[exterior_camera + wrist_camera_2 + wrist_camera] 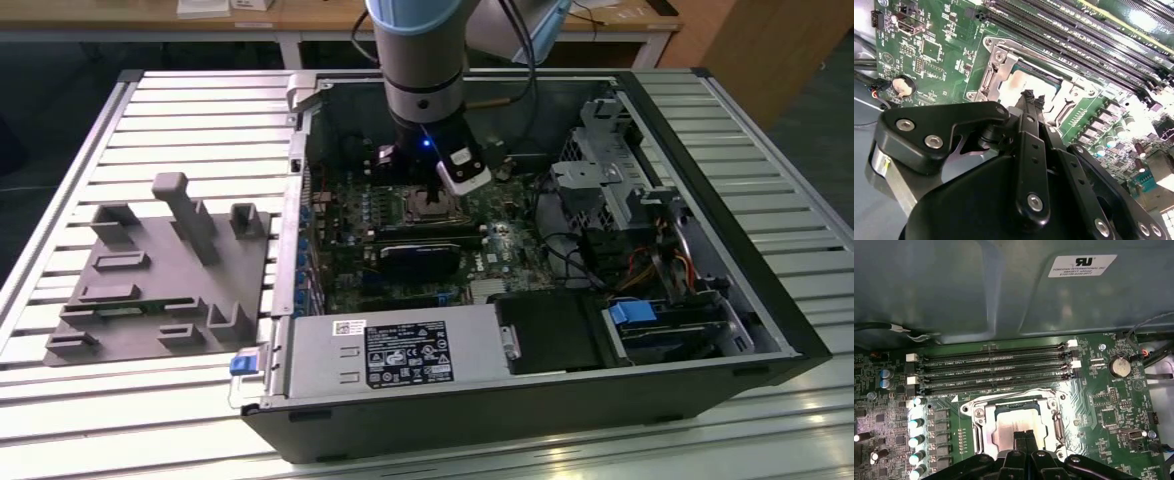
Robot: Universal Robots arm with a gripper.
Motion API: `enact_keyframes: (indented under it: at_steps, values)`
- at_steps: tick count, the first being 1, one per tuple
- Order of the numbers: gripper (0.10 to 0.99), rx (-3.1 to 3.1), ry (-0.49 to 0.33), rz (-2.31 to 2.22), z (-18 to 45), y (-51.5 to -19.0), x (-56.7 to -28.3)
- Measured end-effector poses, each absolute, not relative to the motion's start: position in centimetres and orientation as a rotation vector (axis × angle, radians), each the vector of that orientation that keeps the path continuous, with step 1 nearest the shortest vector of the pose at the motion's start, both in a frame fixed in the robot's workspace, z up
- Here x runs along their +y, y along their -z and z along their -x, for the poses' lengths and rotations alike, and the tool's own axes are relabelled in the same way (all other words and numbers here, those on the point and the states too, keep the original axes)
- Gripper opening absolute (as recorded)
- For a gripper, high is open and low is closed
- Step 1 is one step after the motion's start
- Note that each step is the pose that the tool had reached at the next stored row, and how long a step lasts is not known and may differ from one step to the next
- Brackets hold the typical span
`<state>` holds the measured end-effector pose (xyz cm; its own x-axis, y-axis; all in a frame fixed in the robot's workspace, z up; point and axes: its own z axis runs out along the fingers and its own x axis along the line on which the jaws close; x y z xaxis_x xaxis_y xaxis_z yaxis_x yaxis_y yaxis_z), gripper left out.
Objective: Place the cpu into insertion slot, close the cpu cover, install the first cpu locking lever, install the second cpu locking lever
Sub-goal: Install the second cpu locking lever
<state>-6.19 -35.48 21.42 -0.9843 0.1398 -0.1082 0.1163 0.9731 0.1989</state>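
The slatted metal bench carries an open computer case lying on its side, with a grey fixture block on the exterior view's left. Inside the case lies the green motherboard, a power supply along the near wall, drive bays on the exterior view's right, and a black heatsink block near the board's middle. The arm reaches straight down into the case.

On the board, next to the long black memory slots, sits the insertion slot. The cpu already lies in it, silvery top up, framed by the cpu cover, which looks down around it.

The tool hovers just over the cpu with its fingers pressed together, holding nothing.

Risks, as I judge them: pressing down off-centre could tilt the chip and bend socket pins; a lever slipping off the closed fingertips could spring back and scrape the board.
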Motion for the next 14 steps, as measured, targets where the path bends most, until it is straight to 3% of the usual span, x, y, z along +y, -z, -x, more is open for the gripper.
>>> enact_keyframes:
  at_steps: [14]
  values:
    - [0.102,3.06,-0.242,-0.21,5.09,-21.48,-35.48]
